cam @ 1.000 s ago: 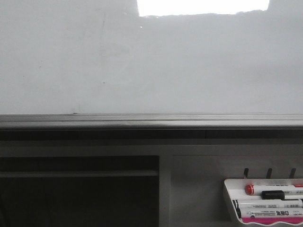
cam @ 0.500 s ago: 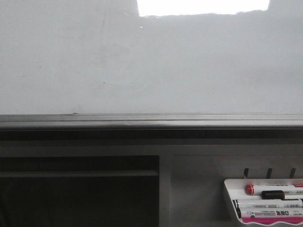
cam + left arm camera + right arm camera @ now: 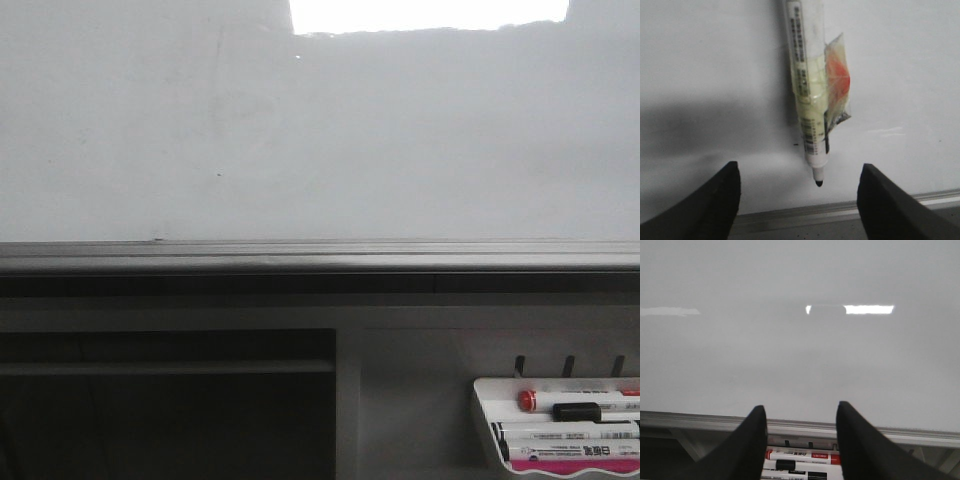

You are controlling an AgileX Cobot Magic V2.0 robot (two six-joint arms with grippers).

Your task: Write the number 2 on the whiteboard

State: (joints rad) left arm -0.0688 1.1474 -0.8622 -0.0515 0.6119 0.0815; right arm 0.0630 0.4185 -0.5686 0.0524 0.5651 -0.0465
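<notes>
Pale grey-white and glossy, the whiteboard (image 3: 400, 150) fills the upper half of the front view, a bright reflection at its top edge and a grey metal rail (image 3: 320, 257) along its bottom. No number 2 shows on it — only a tiny dark dot (image 3: 220, 175) left of centre, plus faint smudges. Below the rail at the far right, a small white tray (image 3: 486, 425) holds several markers, one with a red cap. Neither arm appears in the front view. From the left wrist, the left gripper (image 3: 799, 192) has its dark fingers spread wide with nothing between them — a marker (image 3: 807, 90) fixed above them points its black tip close to the board, just beside a small dark speck. The right gripper (image 3: 801, 437) faces the board empty, fingers parted more narrowly, above the tray.
</notes>
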